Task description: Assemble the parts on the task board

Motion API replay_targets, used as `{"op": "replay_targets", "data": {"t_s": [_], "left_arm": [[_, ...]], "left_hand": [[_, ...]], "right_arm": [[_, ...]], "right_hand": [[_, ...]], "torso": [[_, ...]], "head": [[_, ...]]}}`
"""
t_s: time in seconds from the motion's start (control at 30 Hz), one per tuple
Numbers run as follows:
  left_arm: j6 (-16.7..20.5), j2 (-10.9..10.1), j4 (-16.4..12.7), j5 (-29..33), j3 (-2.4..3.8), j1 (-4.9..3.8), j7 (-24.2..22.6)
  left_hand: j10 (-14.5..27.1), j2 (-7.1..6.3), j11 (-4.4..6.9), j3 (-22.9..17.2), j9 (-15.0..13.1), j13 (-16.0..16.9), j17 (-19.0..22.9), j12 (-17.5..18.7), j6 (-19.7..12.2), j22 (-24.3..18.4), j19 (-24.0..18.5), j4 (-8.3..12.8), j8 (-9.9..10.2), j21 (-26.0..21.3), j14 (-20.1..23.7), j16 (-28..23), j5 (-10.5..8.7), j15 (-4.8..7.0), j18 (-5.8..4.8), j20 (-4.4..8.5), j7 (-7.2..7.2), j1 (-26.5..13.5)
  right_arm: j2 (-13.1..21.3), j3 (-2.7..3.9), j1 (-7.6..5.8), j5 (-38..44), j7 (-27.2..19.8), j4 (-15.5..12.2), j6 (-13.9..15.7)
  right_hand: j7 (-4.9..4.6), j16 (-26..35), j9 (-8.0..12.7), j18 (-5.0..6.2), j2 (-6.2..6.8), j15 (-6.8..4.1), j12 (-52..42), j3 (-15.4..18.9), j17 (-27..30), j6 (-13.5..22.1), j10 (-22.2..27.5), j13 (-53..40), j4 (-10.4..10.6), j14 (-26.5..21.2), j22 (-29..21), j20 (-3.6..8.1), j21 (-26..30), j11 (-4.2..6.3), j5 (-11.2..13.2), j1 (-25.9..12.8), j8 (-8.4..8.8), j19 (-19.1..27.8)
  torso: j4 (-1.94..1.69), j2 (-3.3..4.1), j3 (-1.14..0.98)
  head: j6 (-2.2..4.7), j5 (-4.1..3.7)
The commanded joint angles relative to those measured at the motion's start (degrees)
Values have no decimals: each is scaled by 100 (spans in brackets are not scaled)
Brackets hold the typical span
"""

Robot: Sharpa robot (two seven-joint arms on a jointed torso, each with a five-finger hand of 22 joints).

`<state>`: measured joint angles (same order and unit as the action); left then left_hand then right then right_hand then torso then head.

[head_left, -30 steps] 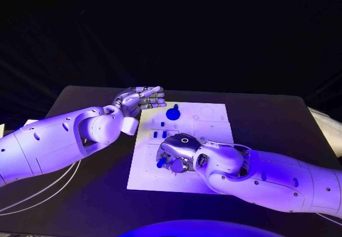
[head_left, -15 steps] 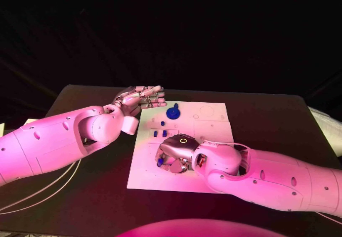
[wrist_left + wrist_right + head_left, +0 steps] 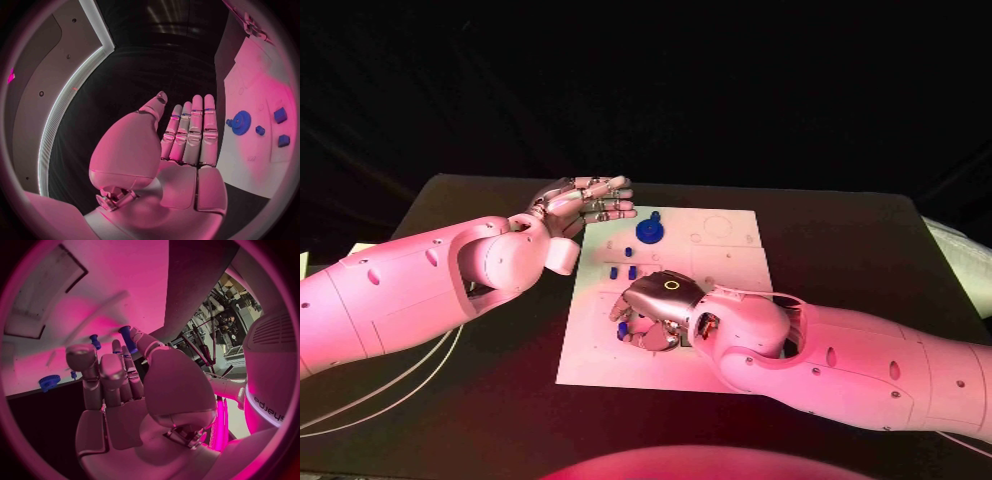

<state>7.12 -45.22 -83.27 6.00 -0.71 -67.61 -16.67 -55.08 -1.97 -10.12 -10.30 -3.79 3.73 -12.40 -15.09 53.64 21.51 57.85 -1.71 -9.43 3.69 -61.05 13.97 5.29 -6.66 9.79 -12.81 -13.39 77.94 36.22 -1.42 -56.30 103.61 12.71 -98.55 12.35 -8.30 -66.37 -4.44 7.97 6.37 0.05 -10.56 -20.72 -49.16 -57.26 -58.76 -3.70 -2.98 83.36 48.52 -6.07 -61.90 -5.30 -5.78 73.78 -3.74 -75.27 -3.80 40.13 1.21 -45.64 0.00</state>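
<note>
The white task board (image 3: pixel 718 250) lies mid-table. My right hand (image 3: pixel 658 312) hovers low over its near-left part, fingers curled, opening around a small blue peg (image 3: pixel 620 328); the right wrist view has that peg (image 3: pixel 127 333) at the thumb tip of the hand (image 3: pixel 119 385). A blue gear (image 3: pixel 651 230) stands at the board's far left, with three small blue parts (image 3: pixel 623 271) nearer. My left hand (image 3: pixel 589 200) floats by the board's far-left corner, fingers straight and empty. The left wrist view shows that hand (image 3: pixel 187 135), the gear (image 3: pixel 240 121) and small blue parts (image 3: pixel 279 115).
The black table (image 3: pixel 473 400) spreads wide around the board. White cables (image 3: pixel 387 385) trail under my left arm. A pale object (image 3: pixel 963 260) lies at the table's right edge. Another small blue peg (image 3: pixel 94 340) stands on the board beyond my right fingers.
My right hand has crept slightly toward the board's left edge. My left hand has hardly moved.
</note>
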Motion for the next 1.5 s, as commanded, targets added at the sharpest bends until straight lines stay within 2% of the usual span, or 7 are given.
{"op": "replay_targets", "data": {"t_s": [0.03,0.23,0.47,0.73,0.8,0.97,1.5], "left_arm": [[-129,7,-11,-22,4,-2,-7],[-144,9,16,-25,3,-2,-2],[-135,-8,46,-26,-26,-2,-3],[-135,-1,85,-26,-63,7,-22],[-135,0,85,-26,-66,11,-33],[-140,-2,80,-26,-69,20,-51],[-151,-7,81,-26,-70,36,-52]], "left_hand": [[41,36,15,20,1,0,9,-4,-43,-8,-1,10,-25,10,-11,-39,33,-23,67,-20,4,43],[44,34,13,25,1,0,9,-5,-45,-14,-2,7,-25,10,-10,-42,31,-25,66,-21,2,37],[46,32,12,30,1,0,10,-6,-46,-19,-2,6,-25,10,-10,-44,30,-26,66,-21,2,34],[47,32,12,52,1,1,10,-13,-46,-38,-1,-6,-30,11,-13,-49,26,-28,66,-23,2,12],[47,32,12,52,1,1,9,-13,-46,-38,-1,-6,-30,11,-13,-49,26,-28,66,-23,3,12],[46,33,13,53,0,1,9,-14,-45,-40,0,-5,-31,12,-14,-49,26,-27,66,-23,4,13],[46,33,13,53,0,1,9,-14,-45,-40,0,-5,-31,12,-14,-49,26,-27,66,-23,4,13]], "right_arm": [[65,0,12,17,-87,-79,625],[512,50,-38,-473,-273,-426,899],[1411,81,-444,-2533,-682,-835,941],[2438,38,-731,-3118,106,-1245,448],[2620,-2,-746,-3029,377,-1285,394],[2903,-87,-730,-2639,926,-1338,327],[2901,-165,-435,-1644,1639,-1357,-61]], "right_hand": [[12,86,17,30,72,20,10,99,129,95,101,-5,10,-47,-96,-1,81,-9,-1,1,17,70],[2,139,18,35,100,25,-79,226,215,127,104,-20,24,-62,-141,-12,122,-4,-3,6,4,89],[-85,55,-25,18,-44,0,-449,319,93,-82,-418,-82,132,-27,-53,1,67,30,-195,7,-65,51],[189,-1013,-128,-246,-40,-296,-2356,850,-1520,-446,-1604,-1475,559,349,1367,291,-1034,386,-651,-425,-273,-612],[226,-1265,-165,-286,-5,-319,-3606,1119,-1909,-424,-1589,-2850,768,386,1596,319,-1209,417,-1085,-571,-350,-679],[223,-1575,-252,-330,-102,-314,-5231,1570,-2425,-324,-1521,-4797,1116,415,1899,318,-1436,405,-1318,-562,-541,-733],[238,-1740,-370,-356,-190,-301,-5873,2301,-2729,-203,-1621,-5800,1889,432,2081,293,-1579,402,-1296,-541,-827,-744]], "torso": [[3,4,-4],[23,-24,-3],[89,-67,-15],[183,-111,-28],[199,-117,-28],[258,-128,-42],[256,-137,-30]], "head": [[12,-10],[41,-32],[76,-57],[142,-173],[152,-208],[133,-230],[79,-257]]}}
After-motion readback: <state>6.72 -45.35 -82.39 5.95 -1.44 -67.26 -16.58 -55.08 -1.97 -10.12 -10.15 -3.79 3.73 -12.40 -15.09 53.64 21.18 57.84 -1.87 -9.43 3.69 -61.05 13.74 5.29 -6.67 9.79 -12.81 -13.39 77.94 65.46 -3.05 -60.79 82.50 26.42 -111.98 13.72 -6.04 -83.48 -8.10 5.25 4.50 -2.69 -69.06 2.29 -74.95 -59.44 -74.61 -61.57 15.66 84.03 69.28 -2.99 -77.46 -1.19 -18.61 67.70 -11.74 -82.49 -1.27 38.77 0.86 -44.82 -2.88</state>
